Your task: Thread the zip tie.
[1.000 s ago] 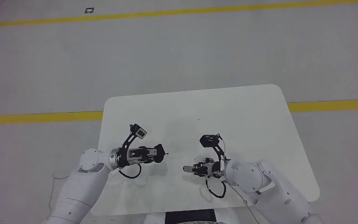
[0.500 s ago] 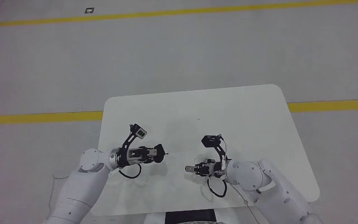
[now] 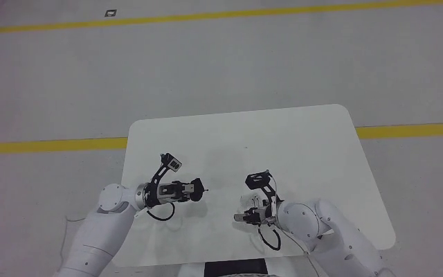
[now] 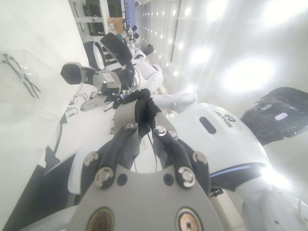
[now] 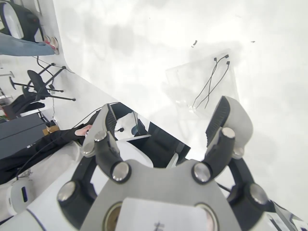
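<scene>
Your right claw [image 5: 166,104] hangs over the counter [image 3: 311,138], jaws spread wide, nothing between them. Ahead of it lie the zip ties [image 5: 209,90], three of them, crossed on a clear sheet [image 5: 182,78] on the counter. Mark how they lie: the long axis runs away from the claw, with the thin tails at the nearer end and the square heads at the far end. So the tails point back at you. Both fingers are apart from the ties, so there's no contact.

Your left claw [image 4: 144,108] points across toward the right claw, jaws drawn narrow on a black wad [image 4: 142,97] pinched at the tips. From here that wad looks like soft fabric, not a tie.

From the left claw the ties sit well off to one side. The right claw is aimed straight at them, so I'd call it the nearer one and the better placed.

The coming move looks like a drop onto one tie. You'd want the jaws across the strap, not along it. The three straps cross, so pick a spot clear of the crossing or you risk lifting more than one.
</scene>
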You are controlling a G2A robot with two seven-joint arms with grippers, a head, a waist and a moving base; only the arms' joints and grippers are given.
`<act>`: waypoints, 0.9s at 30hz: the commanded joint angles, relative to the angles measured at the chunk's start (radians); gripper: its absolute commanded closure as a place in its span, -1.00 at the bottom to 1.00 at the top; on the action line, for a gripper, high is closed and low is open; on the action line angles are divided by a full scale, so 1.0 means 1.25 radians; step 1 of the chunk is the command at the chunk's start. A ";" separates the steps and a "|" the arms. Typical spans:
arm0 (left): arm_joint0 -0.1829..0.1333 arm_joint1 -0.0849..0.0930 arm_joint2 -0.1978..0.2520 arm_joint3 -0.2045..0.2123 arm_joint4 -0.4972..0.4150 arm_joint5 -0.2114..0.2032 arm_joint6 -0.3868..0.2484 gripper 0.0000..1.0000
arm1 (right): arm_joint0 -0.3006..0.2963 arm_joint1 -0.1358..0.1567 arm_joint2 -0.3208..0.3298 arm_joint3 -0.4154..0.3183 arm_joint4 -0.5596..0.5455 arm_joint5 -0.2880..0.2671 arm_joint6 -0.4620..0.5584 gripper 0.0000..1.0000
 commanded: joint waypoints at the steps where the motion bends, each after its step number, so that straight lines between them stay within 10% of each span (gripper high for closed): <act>1: 0.000 0.000 0.000 0.000 0.000 0.000 0.000 1.00 | 0.007 -0.014 -0.004 0.004 -0.027 0.000 0.033 -1.00; 8: 0.000 0.000 0.000 0.000 0.000 0.000 0.000 1.00 | 0.020 -0.070 -0.003 0.019 -0.099 0.000 0.082 -1.00; 27: 0.000 0.000 0.000 0.000 0.000 0.000 0.000 1.00 | 0.030 -0.070 -0.034 0.072 -0.085 -0.009 0.067 -1.00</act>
